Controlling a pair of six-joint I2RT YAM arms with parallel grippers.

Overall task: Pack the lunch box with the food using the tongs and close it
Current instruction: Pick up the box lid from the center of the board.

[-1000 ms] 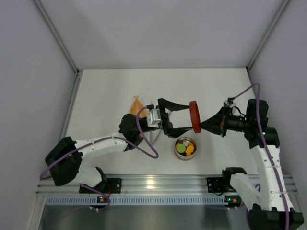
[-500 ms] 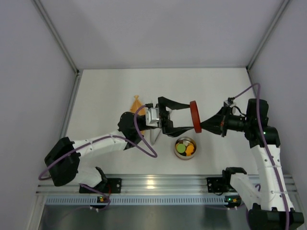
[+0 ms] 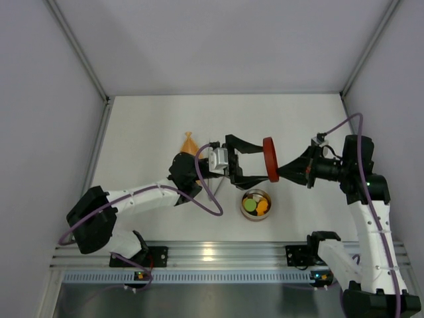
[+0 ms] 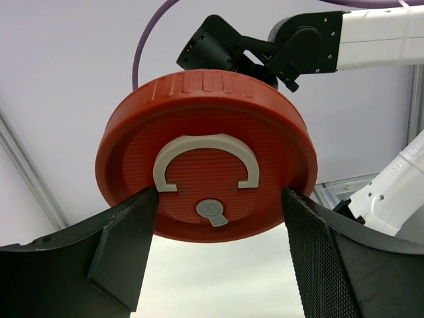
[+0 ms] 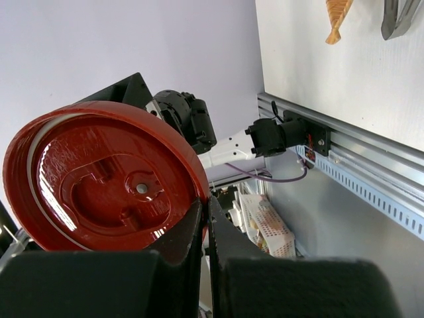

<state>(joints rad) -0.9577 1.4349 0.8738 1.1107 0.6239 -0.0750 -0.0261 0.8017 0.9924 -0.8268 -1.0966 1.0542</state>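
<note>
White surface carries three items. Round metal tin sits uncovered near the front edge, right of centre. Orange mesh bag lies further back and left. Metal tongs lie just beside the bag, not touching it.

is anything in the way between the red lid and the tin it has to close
Nothing covers the tin; only the food lies in it. The red lid hangs on edge, pinched by the right hand, the left hand straddling it. Overhead, that hand's near finger crosses between lid and tin.
</note>
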